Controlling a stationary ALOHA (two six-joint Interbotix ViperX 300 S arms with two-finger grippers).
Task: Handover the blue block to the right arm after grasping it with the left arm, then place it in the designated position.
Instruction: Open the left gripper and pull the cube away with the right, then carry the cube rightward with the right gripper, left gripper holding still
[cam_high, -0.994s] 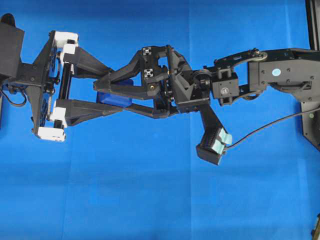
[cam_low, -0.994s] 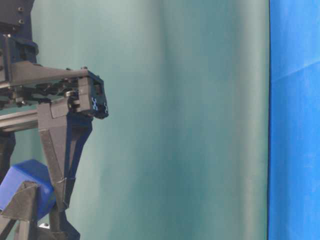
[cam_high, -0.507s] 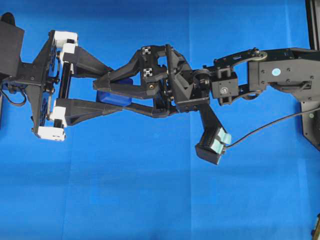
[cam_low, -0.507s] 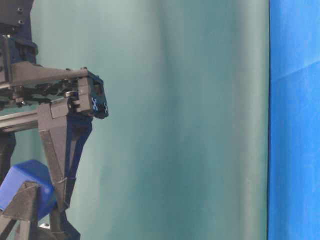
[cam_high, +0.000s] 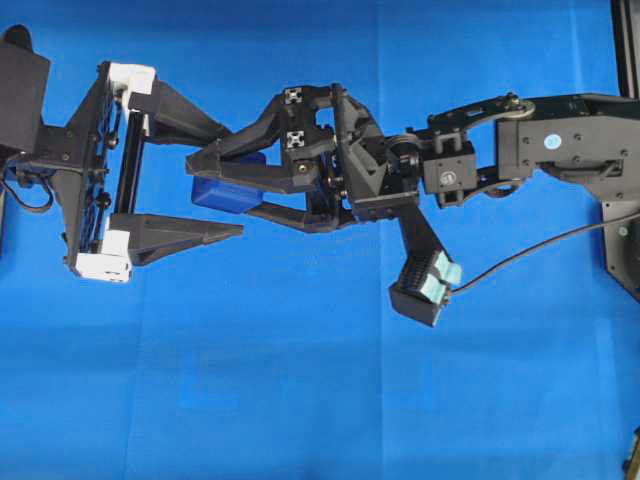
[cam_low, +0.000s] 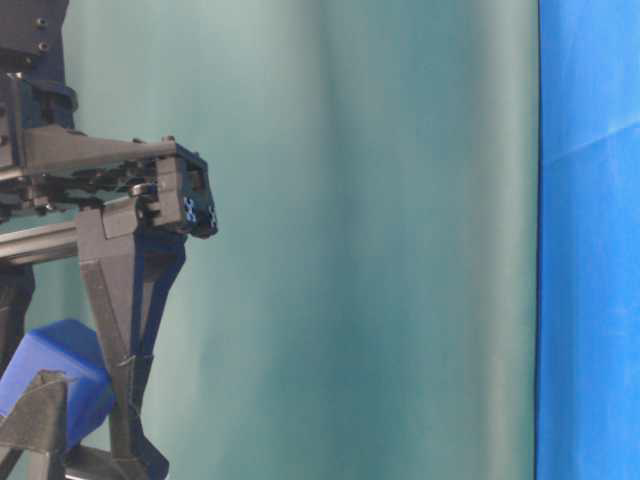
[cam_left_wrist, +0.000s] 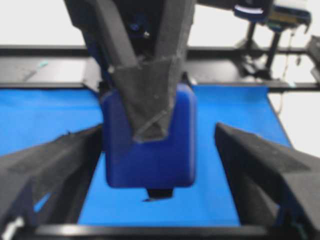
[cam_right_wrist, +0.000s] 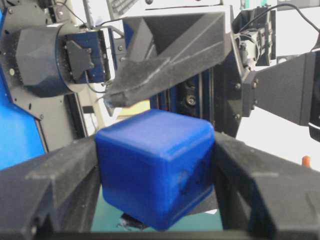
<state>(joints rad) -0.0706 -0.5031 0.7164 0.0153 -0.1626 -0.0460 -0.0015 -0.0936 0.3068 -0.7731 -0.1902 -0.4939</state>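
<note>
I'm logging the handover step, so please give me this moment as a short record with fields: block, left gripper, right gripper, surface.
block: blue block, in the air, clamped between the right gripper's fingers
left gripper: left gripper open, fingers spread either side of the block; lower finger clearly apart from it
right gripper: right gripper shut on the block
surface: blue cloth beneath both arms

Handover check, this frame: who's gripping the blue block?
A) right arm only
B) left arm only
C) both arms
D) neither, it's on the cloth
A: the right gripper has its jaws shut on the block, while the left gripper stands with its jaws spread wide and clear of the block's sides, as the left wrist view also shows.
</note>
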